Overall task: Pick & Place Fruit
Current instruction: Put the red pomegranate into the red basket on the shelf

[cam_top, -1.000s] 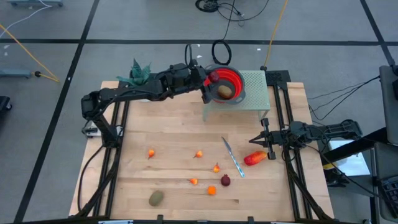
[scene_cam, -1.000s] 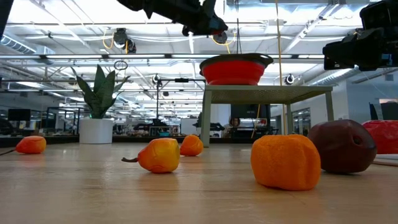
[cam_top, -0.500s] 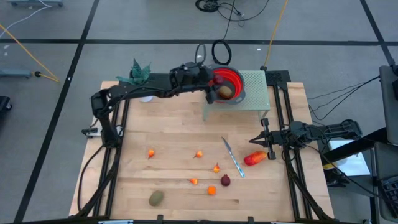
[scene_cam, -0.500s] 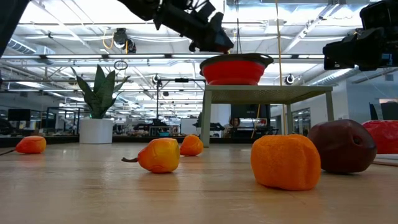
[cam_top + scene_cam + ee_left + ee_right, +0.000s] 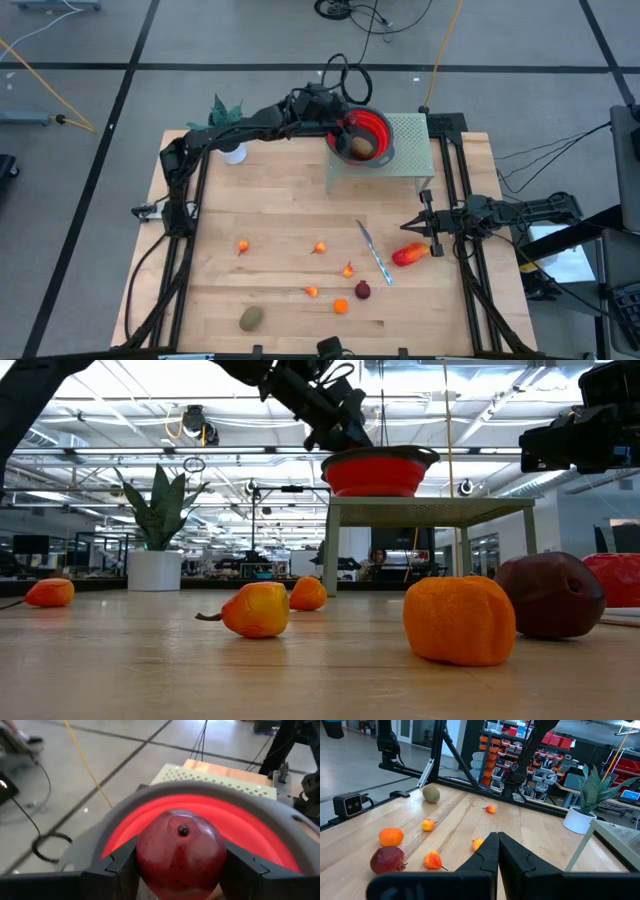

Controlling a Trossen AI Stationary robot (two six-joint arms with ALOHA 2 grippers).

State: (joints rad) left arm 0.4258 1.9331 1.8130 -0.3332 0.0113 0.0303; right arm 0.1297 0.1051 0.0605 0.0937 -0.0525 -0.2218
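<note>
Currently left gripper (image 5: 180, 870) pinching dark red ball (image 5: 181, 851) over red bowl (image 5: 376, 128) rim, seemingly; right gripper (image 5: 412, 228) pressed together.

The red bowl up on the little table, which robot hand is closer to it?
The left. The left gripper holds a dark red fruit right over the red bowl. The right gripper waits far off, near the table's right edge.
</note>
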